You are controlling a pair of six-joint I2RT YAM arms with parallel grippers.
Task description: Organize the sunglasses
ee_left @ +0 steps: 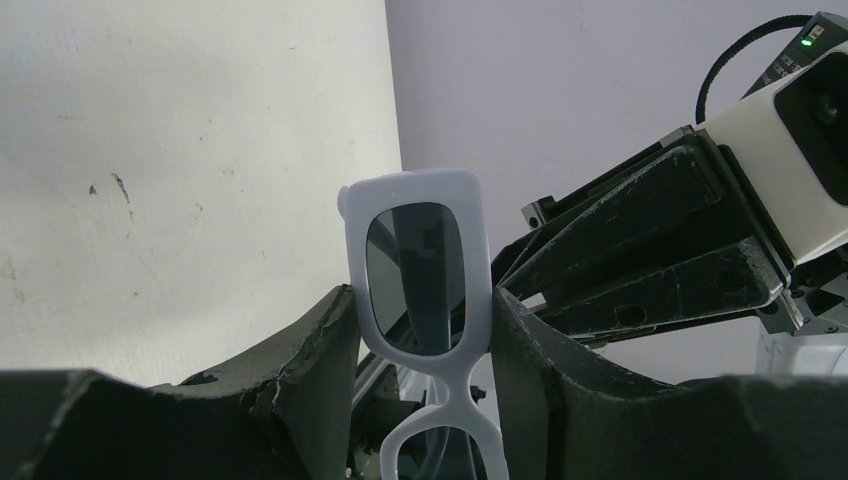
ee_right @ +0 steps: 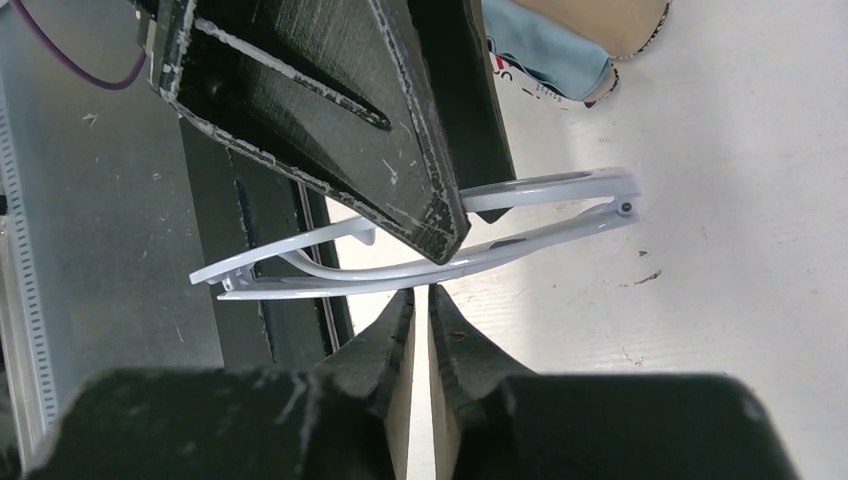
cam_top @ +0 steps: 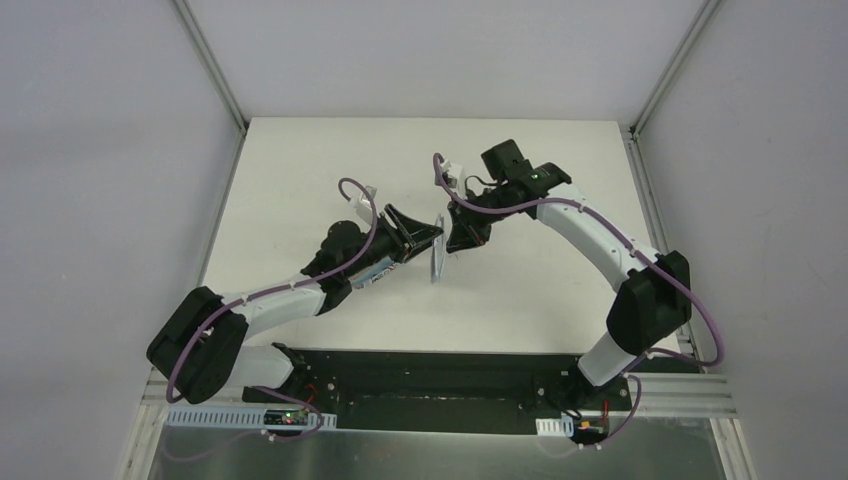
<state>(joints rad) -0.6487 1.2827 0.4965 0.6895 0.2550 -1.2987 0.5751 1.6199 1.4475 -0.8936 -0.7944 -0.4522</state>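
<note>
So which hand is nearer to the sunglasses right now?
Left. The left hand pinches the sunglasses by the front frame, between its fingers. The right hand sits close by, its tips right at the temple arms, barely parted and gripping nothing.

Bright, even, diffuse light came from overhead. The arms (cam_top: 590, 235) cast soft, faint shadows on the white table (cam_top: 300, 190). Wrist views were sharp on the sunglasses (ee_left: 418, 275), their lens faintly reflective. The near black fingers (ee_right: 250, 420) looked dim and slightly soft.
</note>
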